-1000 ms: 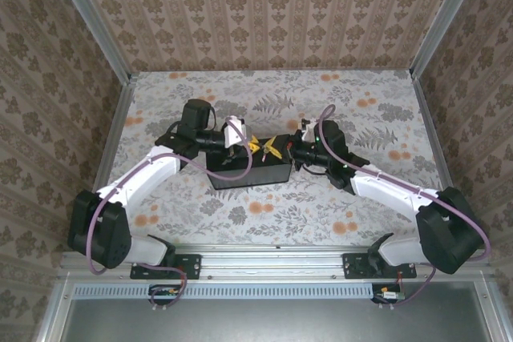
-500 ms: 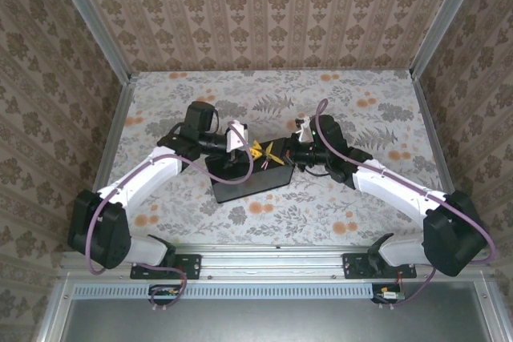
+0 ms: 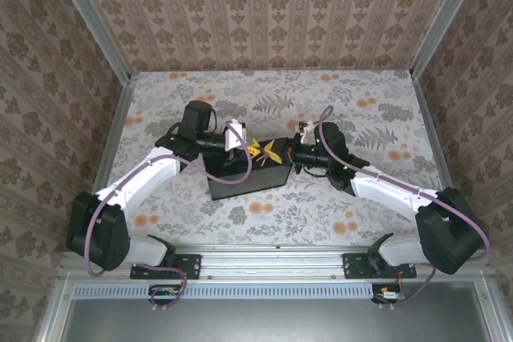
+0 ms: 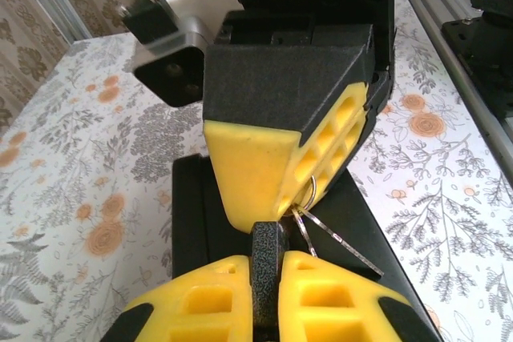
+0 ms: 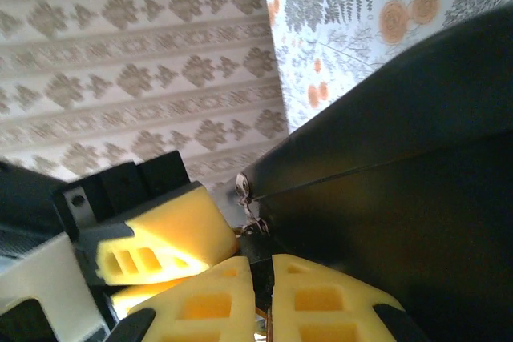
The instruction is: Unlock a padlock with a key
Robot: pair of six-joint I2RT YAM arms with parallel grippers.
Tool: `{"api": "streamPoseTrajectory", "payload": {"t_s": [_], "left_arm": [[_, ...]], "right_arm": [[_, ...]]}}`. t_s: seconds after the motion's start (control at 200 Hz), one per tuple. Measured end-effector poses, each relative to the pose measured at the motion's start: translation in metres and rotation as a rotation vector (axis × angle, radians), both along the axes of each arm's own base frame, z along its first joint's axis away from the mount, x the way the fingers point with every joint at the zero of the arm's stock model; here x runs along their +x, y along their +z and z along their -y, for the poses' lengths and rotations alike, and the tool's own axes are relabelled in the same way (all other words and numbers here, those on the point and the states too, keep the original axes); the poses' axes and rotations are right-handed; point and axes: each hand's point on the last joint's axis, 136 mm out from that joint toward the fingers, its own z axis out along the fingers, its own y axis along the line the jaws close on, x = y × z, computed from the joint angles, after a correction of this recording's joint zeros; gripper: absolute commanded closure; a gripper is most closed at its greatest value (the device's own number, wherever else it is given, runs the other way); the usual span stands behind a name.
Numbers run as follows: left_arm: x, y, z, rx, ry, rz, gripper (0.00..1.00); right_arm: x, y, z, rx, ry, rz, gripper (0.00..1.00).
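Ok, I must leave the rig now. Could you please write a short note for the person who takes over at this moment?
Left gripper: shut on a dark grey piece, apparently the padlock, above the black box.
Right gripper: shut, tip to tip with the left one. What it pinches is hard to tell.
Key: hangs by its ring under the right gripper, over the box.
Done: both grippers are at the padlock.
Left: nothing shows the padlock open. Whether a key sits in it cannot be seen, so check before turning.
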Motion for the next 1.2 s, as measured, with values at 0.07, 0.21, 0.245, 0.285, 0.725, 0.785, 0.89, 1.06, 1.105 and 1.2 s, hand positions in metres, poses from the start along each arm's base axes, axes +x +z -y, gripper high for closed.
{"api": "streamPoseTrajectory", "payload": {"t_s": [0.07,0.21,0.245,0.285,0.725,0.785,0.89,1.06,1.105,1.2], "left_arm": [[0.001,0.002,0.001,-0.008,-0.004,0.014,1.00],[-0.001,0.006,0.002,-0.025,-0.024,0.033,1.00],[-0.002,0.007,0.002,-0.029,-0.030,0.035,1.00],[-0.003,0.007,0.003,-0.033,-0.037,0.036,1.00],[-0.030,0.041,0.027,-0.153,-0.196,0.118,0.57],[-0.034,0.051,0.029,-0.184,-0.220,0.123,0.55],[-0.030,0.060,0.027,-0.216,-0.216,0.120,0.53],[-0.018,0.064,0.022,-0.212,-0.148,0.083,0.53],[-0.012,0.063,0.021,-0.202,-0.109,0.072,0.53],[0.006,0.062,0.016,-0.176,0.007,0.041,0.51]], "right_arm": [[0.001,0.001,0.001,0.037,-0.038,-0.054,1.00],[-0.001,0.002,0.004,0.058,-0.111,-0.146,1.00],[-0.002,0.002,0.005,0.059,-0.126,-0.165,1.00],[-0.004,0.003,0.005,0.062,-0.138,-0.184,1.00],[-0.021,0.008,0.000,-0.053,-0.057,-0.241,1.00],[-0.024,0.002,0.001,-0.075,-0.044,-0.247,1.00],[-0.028,-0.005,0.005,-0.105,-0.018,-0.255,1.00],[-0.028,-0.007,0.015,-0.150,0.011,-0.225,1.00],[-0.026,-0.006,0.018,-0.176,0.017,-0.208,1.00],[-0.025,0.000,0.024,-0.240,0.044,-0.150,0.97]]}}
